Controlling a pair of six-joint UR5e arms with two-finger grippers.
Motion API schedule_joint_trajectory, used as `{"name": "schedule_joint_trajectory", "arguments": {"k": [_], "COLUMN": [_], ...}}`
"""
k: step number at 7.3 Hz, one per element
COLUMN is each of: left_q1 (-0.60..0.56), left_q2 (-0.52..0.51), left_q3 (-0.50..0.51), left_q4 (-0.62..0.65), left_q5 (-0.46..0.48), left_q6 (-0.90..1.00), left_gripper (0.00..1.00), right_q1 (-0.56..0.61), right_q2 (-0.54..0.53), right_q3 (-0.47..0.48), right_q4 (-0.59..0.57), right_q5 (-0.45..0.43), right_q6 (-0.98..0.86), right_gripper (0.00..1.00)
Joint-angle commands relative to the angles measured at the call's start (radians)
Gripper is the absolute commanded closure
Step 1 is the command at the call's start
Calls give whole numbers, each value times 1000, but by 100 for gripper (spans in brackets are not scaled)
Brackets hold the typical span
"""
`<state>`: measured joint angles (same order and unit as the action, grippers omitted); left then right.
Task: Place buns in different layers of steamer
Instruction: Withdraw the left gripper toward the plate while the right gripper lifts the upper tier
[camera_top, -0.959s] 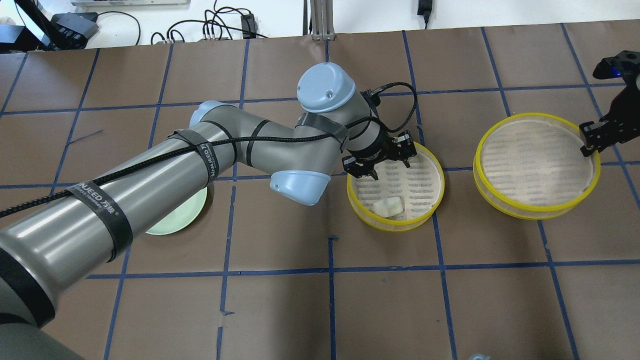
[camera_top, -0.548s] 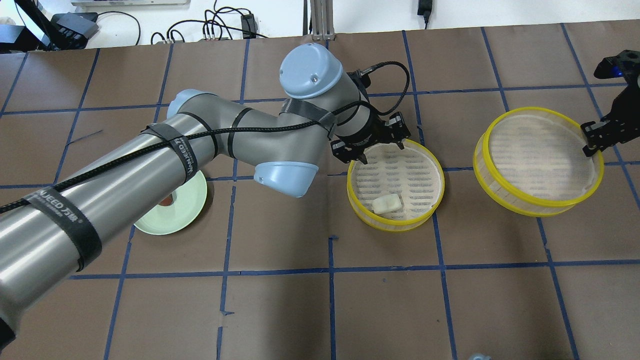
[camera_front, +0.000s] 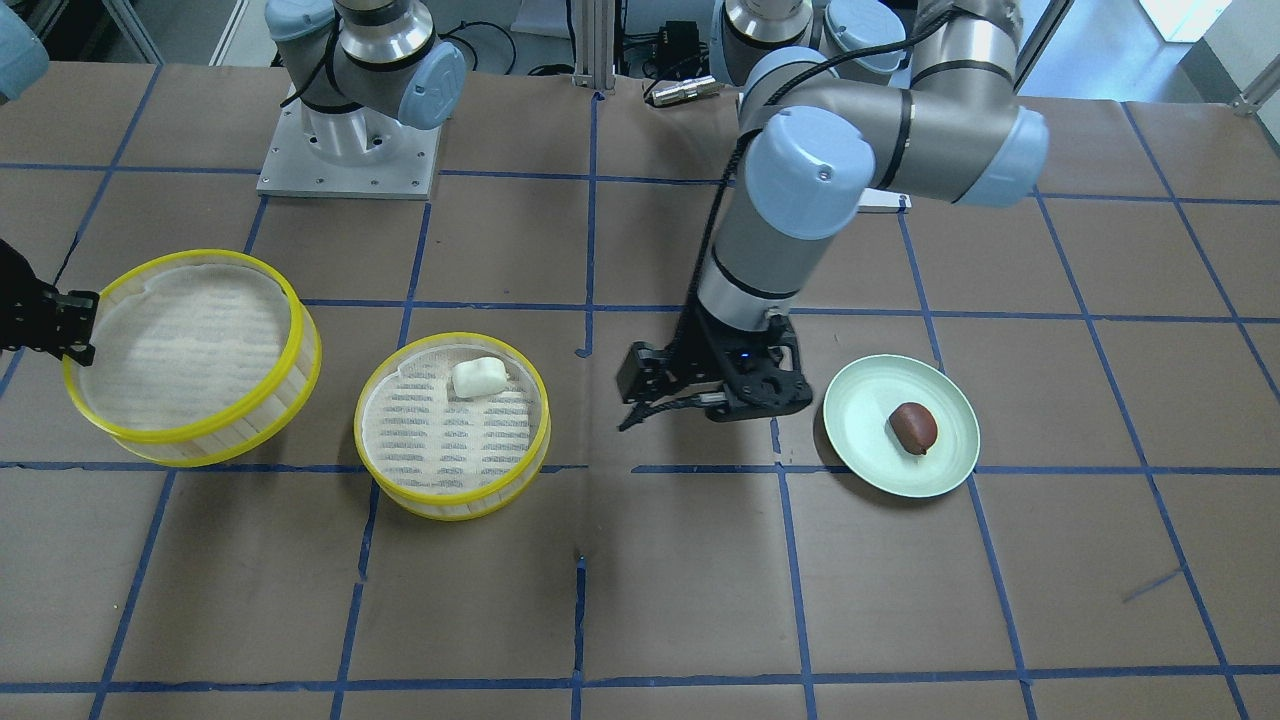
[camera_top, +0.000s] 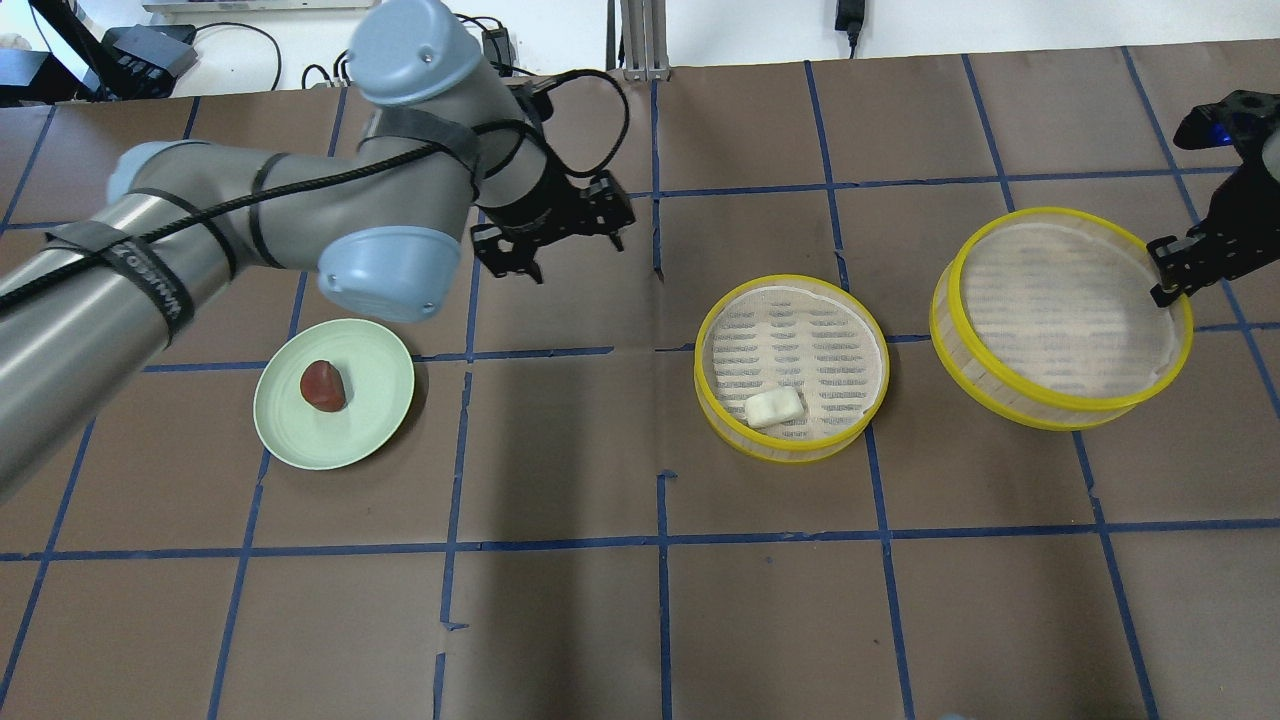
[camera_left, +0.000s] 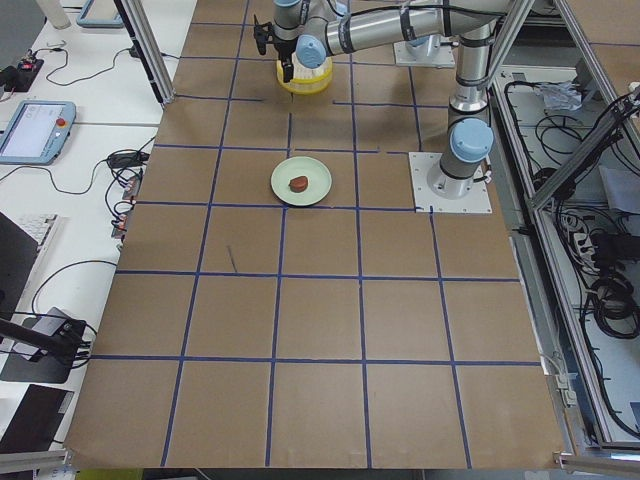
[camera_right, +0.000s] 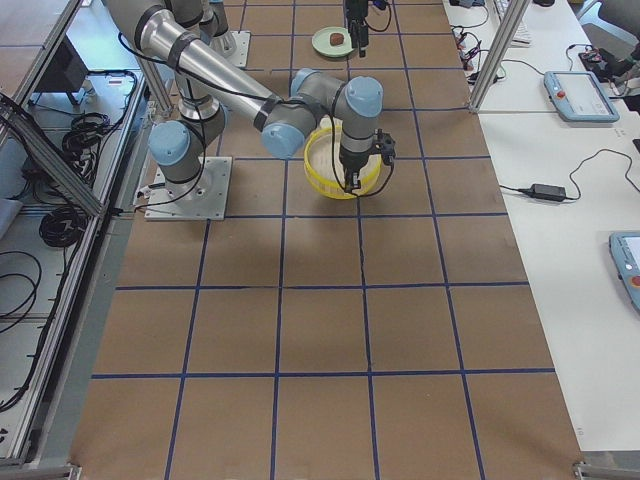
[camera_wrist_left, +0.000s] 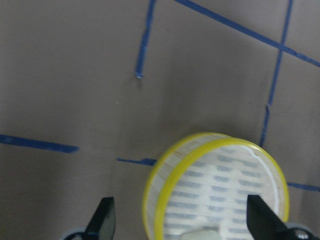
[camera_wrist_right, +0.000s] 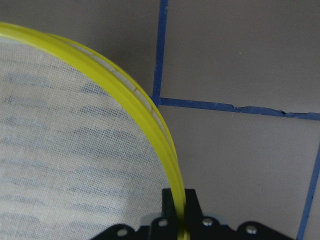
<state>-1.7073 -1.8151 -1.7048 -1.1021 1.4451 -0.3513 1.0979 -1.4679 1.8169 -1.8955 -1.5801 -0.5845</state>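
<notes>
The white bun (camera_top: 773, 408) lies in the middle steamer layer (camera_top: 800, 340), also seen from the front with the bun (camera_front: 478, 377) near the layer's (camera_front: 450, 440) far rim. The reddish-brown bun (camera_top: 322, 385) lies on the pale green plate (camera_top: 370, 400). My left gripper (camera_top: 560, 255) is open and empty above bare table, between the plate and the middle layer. My right gripper (camera_top: 1165, 285) is shut on the yellow rim of the second, empty steamer layer (camera_top: 1065, 300) and holds that side raised, so the layer is tilted. The right wrist view shows the rim (camera_wrist_right: 177, 210) between the fingers.
Brown paper with a blue tape grid covers the table (camera_top: 660, 600). The right arm's base plate (camera_front: 345, 150) stands at the robot's side of the table. Cables and a black box (camera_top: 150, 50) lie beyond the far edge. The left wrist view looks back at the middle layer (camera_wrist_left: 215, 190).
My left arm has swung left, away from the middle layer, uncovering the plate and brown bun. My right gripper still holds the empty layer tilted, in about the same place.
</notes>
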Motion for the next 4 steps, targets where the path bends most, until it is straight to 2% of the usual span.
{"name": "schedule_joint_trajectory", "arguments": {"k": [1, 3, 4], "left_q1": [198, 290, 328], "left_q2": [25, 23, 25], "left_q3": [-31, -116, -127], "left_q4": [-93, -76, -70], "left_q5": [78, 74, 69], "left_q6": [252, 380, 415], "left_gripper": [3, 3, 3], "right_q1": [165, 319, 385], "right_q2": [-14, 7, 26], "right_q3": [5, 7, 9], "right_q4": [19, 0, -19], "right_q5": [11, 11, 5], "right_q6": [227, 455, 554], "right_gripper": [99, 98, 98]}}
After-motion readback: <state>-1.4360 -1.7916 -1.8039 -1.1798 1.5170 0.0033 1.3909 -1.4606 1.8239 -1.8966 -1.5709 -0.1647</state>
